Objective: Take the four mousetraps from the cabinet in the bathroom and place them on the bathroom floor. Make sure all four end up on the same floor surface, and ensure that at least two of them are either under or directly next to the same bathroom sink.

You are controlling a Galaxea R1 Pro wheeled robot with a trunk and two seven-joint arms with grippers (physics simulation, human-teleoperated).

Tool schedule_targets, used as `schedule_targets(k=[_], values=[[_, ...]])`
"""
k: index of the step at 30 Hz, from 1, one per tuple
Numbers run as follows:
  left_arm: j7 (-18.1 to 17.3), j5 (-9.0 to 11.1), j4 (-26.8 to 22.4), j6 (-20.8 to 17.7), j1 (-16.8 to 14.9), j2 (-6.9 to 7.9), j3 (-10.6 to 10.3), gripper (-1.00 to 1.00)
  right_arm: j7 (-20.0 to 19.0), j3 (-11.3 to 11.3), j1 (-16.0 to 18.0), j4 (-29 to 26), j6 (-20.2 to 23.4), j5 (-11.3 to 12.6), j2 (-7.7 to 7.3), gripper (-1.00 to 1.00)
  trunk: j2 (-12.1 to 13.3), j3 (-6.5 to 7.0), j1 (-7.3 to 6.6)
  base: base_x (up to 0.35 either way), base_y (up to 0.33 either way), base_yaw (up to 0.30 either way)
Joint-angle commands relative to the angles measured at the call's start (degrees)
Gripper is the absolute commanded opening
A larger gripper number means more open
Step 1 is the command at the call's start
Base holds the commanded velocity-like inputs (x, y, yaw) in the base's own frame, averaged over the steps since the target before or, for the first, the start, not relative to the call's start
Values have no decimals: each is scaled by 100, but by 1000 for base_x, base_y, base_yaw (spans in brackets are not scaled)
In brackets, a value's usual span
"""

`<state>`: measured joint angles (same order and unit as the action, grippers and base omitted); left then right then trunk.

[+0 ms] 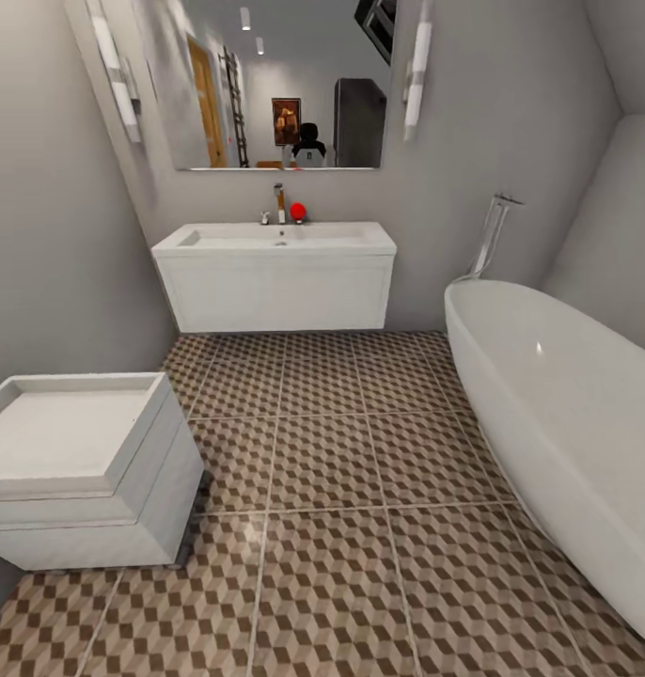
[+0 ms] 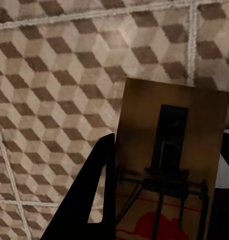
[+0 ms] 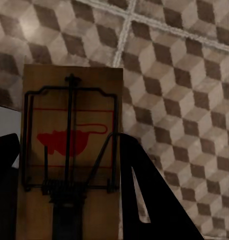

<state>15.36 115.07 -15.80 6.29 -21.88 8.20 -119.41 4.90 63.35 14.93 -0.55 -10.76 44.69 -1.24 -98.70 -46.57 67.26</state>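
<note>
Both arms point down over the bathroom floor point(image 1: 322, 470). The left gripper point(image 2: 162, 200) clamps a mousetrap point(image 2: 169, 150); the right gripper point(image 3: 69, 200) apparently grips another mousetrap point(image 3: 69, 145) likewise, both above the tiles

Both wrist views show flat, matte black, wedge-shaped fingers point(image 2: 92, 200) point(image 3: 144, 195), each with a narrow slot.

Mousetrap point(image 2: 169, 165): brown board, dark wire spring, red print, between black left gripper point(image 2: 164, 200) fingers point(image 2: 92, 200). Beneath: cube-patterned bathroom floor point(image 2: 54, 90), pale grout lines.
</note>
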Motion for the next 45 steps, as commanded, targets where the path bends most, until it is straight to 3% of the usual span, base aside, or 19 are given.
schedule_targets(k=[1,45], values=[[49,33,-28,39,-10,21,-47,-100,19,46,1,-6,-12,48,9,-100,-2,-5,3,329,0,0],[38,33,-28,29,-10,109,-47,-100,19,54,1,2,4,75,27,-100,-2,-5,3,335,0,0]])
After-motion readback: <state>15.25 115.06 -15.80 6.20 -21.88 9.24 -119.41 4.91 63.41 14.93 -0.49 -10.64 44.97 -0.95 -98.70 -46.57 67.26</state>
